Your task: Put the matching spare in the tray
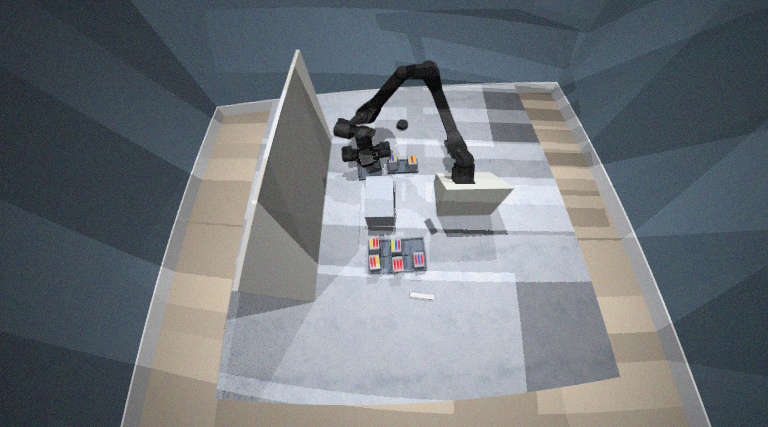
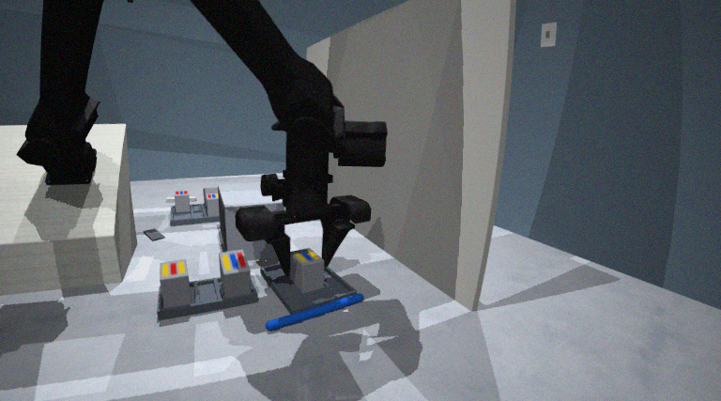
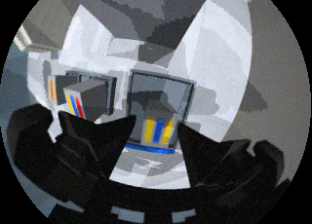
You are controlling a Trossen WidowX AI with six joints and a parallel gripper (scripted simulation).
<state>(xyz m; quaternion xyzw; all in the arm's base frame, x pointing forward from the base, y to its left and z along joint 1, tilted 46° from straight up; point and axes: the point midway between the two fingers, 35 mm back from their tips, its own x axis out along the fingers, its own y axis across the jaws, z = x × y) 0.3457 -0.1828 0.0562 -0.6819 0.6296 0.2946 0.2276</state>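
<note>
A grey block with yellow, blue and yellow stripes on top [image 2: 309,278] [image 3: 158,131] stands upright in the dark, shallow tray [image 2: 295,300] [image 3: 146,84] [image 1: 361,174]. My gripper [image 2: 307,269] [image 3: 158,122] is open, with one finger on each side of the block and its tips still low around it. In the top view the gripper hides the block. A small rack [image 2: 208,305] [image 1: 402,168] beside the tray holds a yellow-red-yellow block [image 2: 174,287] and a yellow-blue-red block [image 2: 234,277] [image 3: 76,104]. No code on the back of a mounted unit can be made out.
A blue bar [image 2: 314,313] [image 3: 151,149] lies along the tray's edge. A tall panel [image 1: 291,173] [image 2: 393,109] stands beside the tray. A grey box [image 1: 379,196] [image 2: 236,229] stands behind it. A larger rack [image 1: 414,244] holds several striped blocks. A white strip [image 1: 421,296] lies farther off.
</note>
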